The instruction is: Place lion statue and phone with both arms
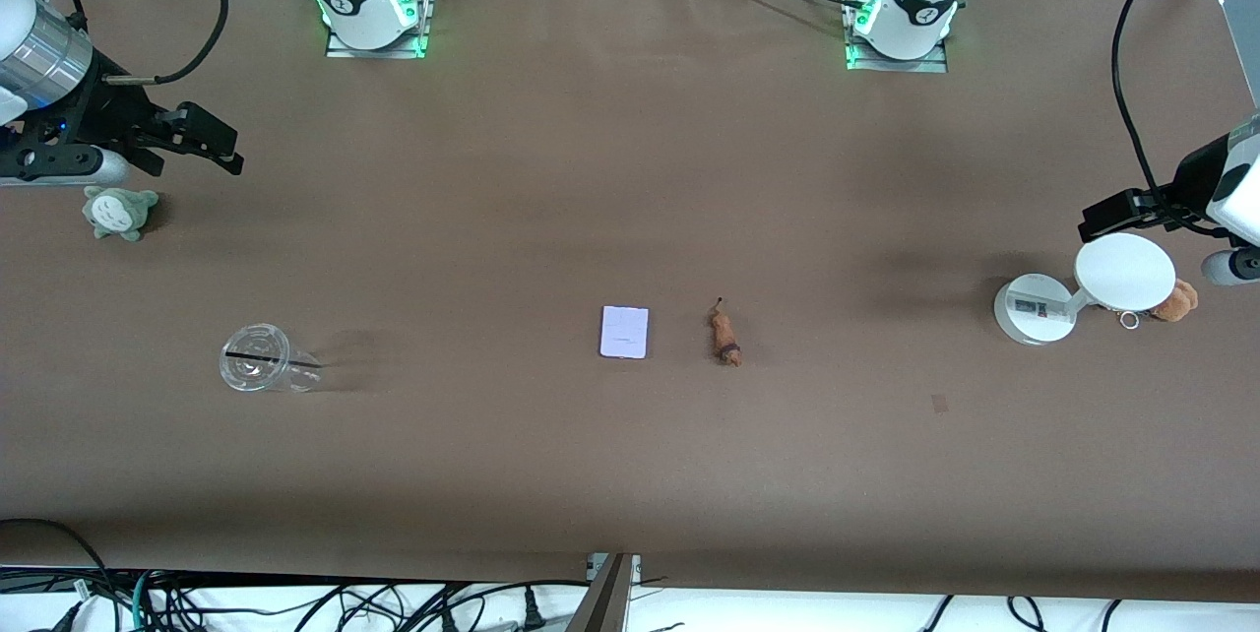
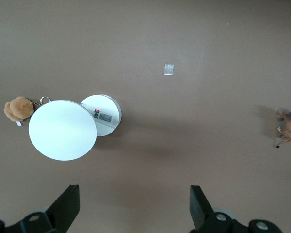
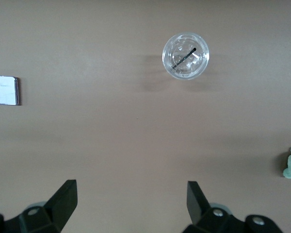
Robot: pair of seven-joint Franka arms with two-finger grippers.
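The phone [image 1: 624, 332], a flat pale lavender-white rectangle, lies mid-table; in the right wrist view the phone [image 3: 5, 90] sits at the frame's edge. Beside it, toward the left arm's end, the small brown lion statue [image 1: 726, 337] stands upright, and the left wrist view catches the lion statue [image 2: 290, 126] too. My right gripper [image 1: 232, 152] hangs open over bare table at the right arm's end, with nothing between its fingers [image 3: 64, 194]. My left gripper [image 1: 1091, 223] hangs open and empty by the white disc stand, and only bare table shows between its fingers [image 2: 68, 199].
A clear plastic cup [image 1: 258, 371] with a black straw stands toward the right arm's end. A grey-green plush [image 1: 118, 212] sits under the right gripper's arm. The white disc stand [image 1: 1124, 271], its round base [image 1: 1032, 309] and a brown plush bear [image 1: 1176, 300] sit at the left arm's end.
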